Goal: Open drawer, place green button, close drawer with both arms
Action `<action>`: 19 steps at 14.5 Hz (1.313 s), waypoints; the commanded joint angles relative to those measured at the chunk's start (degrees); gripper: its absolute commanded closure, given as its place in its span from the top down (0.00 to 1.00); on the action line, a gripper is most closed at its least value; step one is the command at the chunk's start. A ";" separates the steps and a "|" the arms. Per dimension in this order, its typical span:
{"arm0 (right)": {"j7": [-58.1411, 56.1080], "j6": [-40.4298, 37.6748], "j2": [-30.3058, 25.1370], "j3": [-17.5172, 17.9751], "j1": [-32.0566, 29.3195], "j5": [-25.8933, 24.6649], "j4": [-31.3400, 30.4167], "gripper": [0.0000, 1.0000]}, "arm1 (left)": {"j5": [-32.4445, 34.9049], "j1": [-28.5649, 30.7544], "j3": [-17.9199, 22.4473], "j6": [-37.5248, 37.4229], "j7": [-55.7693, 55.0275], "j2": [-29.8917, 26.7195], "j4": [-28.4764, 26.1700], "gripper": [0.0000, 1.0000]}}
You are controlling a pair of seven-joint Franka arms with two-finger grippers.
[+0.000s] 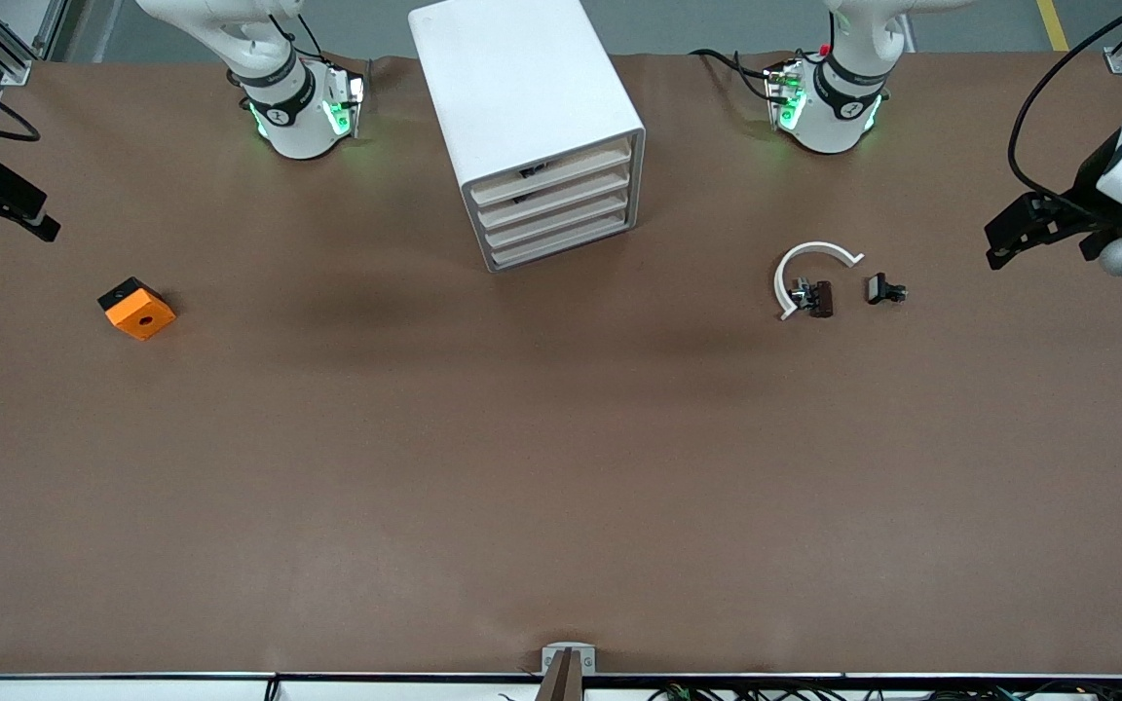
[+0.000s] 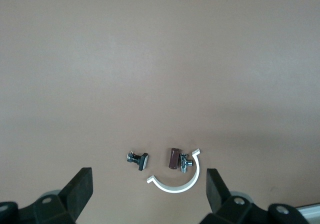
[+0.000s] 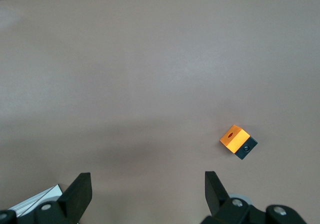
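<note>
The white cabinet [image 1: 512, 78] stands between the two arm bases. All four drawers [image 1: 553, 185] are shut, their beige front slats facing the front camera. The green-capped button is out of view. My left gripper [image 1: 1004, 239] hangs open and empty over the left arm's end of the table; its wrist view [image 2: 147, 184] shows wide-apart fingers [image 2: 80, 189]. My right gripper [image 1: 35, 219] hangs open and empty over the right arm's end of the table, also seen in its wrist view [image 3: 147, 184].
An orange square block [image 1: 137, 310] with a hole lies toward the right arm's end; it also shows in the right wrist view [image 3: 235, 138]. A white curved strip [image 1: 814, 255] and two small black clip parts [image 1: 819, 297] [image 1: 884, 290] lie toward the left arm's end, seen too in the left wrist view [image 2: 180, 184].
</note>
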 commanded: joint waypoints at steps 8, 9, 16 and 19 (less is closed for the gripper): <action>0.30 -0.58 0.46 0.69 -0.46 -0.24 1.08 1.00 | -4.43 -0.74 1.04 -2.93 2.56 -7.82 -7.99 1.00; 0.30 -0.67 0.46 0.69 -0.54 -0.24 1.08 1.00 | -4.00 -0.82 1.04 -3.02 2.56 -7.91 -7.99 1.00; 0.21 -0.41 0.55 0.69 -0.90 -0.24 1.08 1.00 | -3.64 -0.82 1.04 -3.02 2.38 -7.30 -7.12 1.00; 0.21 -0.49 0.55 0.69 -0.81 -0.33 1.08 1.00 | -3.29 -0.74 1.04 -2.58 2.21 -6.42 -6.15 1.00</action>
